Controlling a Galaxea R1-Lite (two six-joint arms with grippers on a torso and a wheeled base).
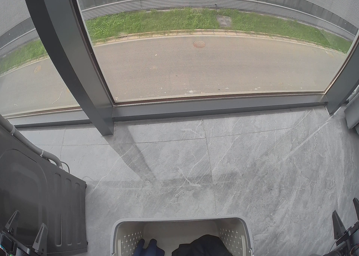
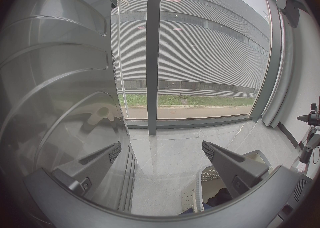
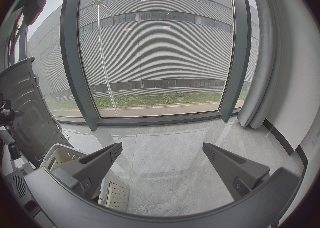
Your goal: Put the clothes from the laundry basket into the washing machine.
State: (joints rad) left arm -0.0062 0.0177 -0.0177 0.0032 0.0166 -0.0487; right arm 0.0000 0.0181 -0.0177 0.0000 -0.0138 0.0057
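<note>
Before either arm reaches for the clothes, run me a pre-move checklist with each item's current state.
1. Left gripper open and empty: ok.
2. Right gripper open and empty: ok.
3. Clothes in the laundry basket: ok, a dark garment and a blue garment lie inside.
4. Basket on the floor between the two arms: ok.
5. Washing machine door open: cannot tell; its ribbed grey side stands beside the left arm.

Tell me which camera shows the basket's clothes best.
The head view: it looks down into the laundry basket at a black garment and a blue garment. The left wrist view catches a dark scrap; the right wrist view, the basket's wall.
</note>
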